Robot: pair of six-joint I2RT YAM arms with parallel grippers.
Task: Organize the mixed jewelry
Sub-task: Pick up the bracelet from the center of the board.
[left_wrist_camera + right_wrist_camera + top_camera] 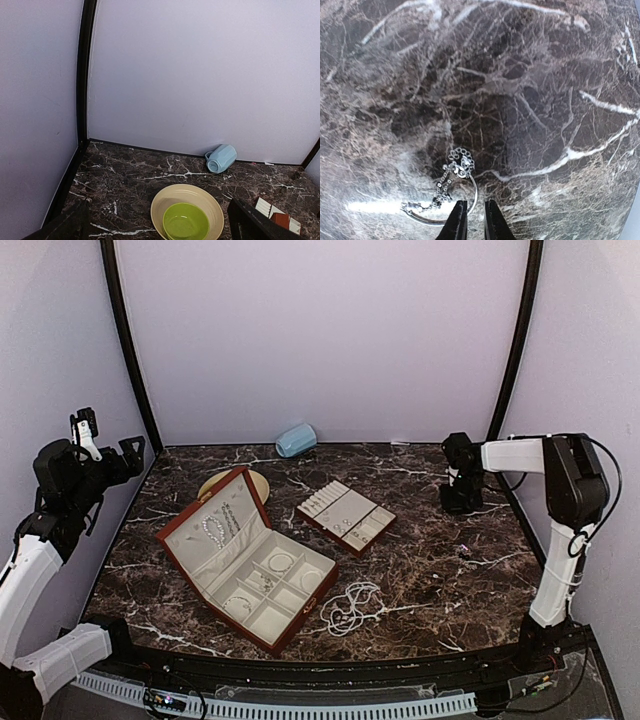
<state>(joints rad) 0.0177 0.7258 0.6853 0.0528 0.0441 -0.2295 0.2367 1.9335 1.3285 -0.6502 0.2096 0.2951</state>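
The right tool (475,220) stands point-down on the table (545,75), its fingertips close together with only a narrow slit between them. The near arc of a thin silvery bangle (442,192) runs into that slit, though it cannot be told whether the wire is truly pinched. The step in hand looks like picking this piece up. The wire is fine and lies flat on hard stone, so the tips likely need to sit right on the surface and close squarely across it. A slow, straight lift would then suit the fine chain tangled on the hoop, which will probably trail and swing. Most of the bangle lies just ahead of the right tool and to its left, flat on the table. The open jewelry case (245,560), the small tray (345,515) and a loose bead strand (350,608) lie well apart from it, toward the other arm. The left tool (110,455) hangs spread wide and empty, raised off that far side.
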